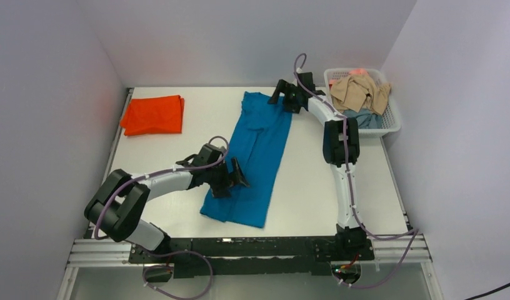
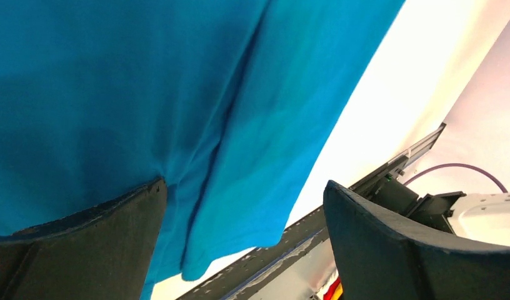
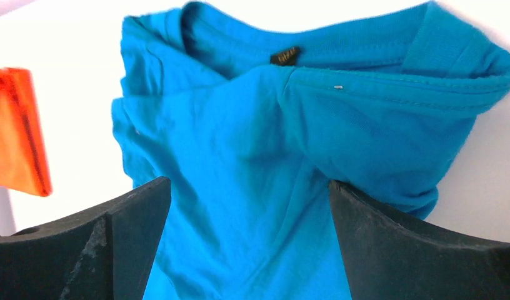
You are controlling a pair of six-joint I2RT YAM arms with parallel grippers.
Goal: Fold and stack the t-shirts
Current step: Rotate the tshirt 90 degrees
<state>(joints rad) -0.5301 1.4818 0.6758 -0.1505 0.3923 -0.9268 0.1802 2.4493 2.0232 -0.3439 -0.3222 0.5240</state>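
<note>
Left gripper (image 2: 245, 186) and right gripper (image 3: 249, 183) gape over teal t-shirt (image 1: 259, 144)

Overhead and close wrist views share teal shirt (image 1: 265, 144).

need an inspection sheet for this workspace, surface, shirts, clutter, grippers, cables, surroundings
surface: white table, flat.
job's things: bright teal-blue cotton t-shirt lies mid-table as a long strip, collar at the far end; orange-red t-shirt lies folded flat at far left. They are apart, not stacked.
clutter: white plastic basket at far right, with a beige garment over a dull grey-blue garment.
grippers: left gripper open over the teal shirt's near part; right gripper open over its collar end.
cables: purple cables run along both arms, with loose loops at the bases.
surroundings: plain pale walls on three sides.
</note>
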